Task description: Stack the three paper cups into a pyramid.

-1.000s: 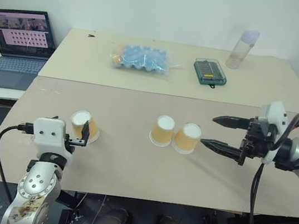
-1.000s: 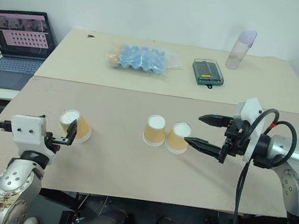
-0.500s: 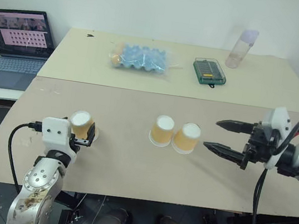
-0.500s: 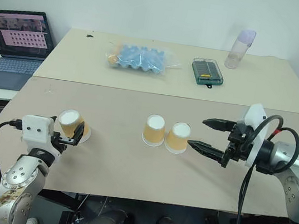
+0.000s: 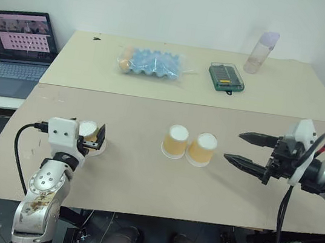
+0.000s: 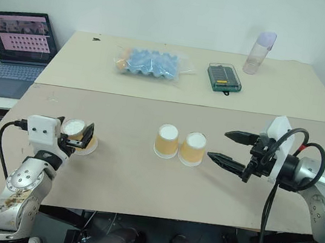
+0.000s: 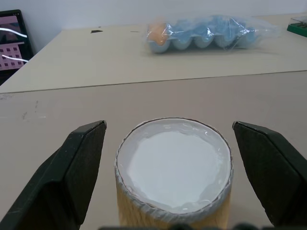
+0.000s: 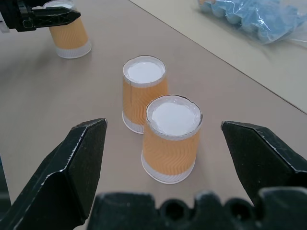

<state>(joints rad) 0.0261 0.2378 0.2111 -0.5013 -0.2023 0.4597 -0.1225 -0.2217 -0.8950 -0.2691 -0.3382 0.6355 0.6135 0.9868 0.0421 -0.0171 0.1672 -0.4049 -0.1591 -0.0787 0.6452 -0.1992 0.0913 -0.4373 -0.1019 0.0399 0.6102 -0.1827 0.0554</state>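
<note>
Three cups were seen upside down on the brown tabletop [image 5: 140, 185], none stacked. Two of them, a middle cup [image 5: 176, 141] and a right cup [image 5: 202, 149], were set side by side near the centre, touching or nearly so. The left cup [image 5: 89, 134] was placed well apart, near the tabletop's left edge. The left tool [image 5: 91, 137] was held level with its fingers apart, one on each side of the left cup, and a gap was seen on both sides in the left wrist view. The right tool [image 5: 251, 152] was held just beside the right cup, fingers spread wide and clear of it. Farther back, an egg tray [image 5: 152, 64], a green case [image 5: 226, 77] and a bottle [image 5: 261, 52] were laid on the far tabletop, with a laptop [image 5: 17, 51] to the left.
</note>
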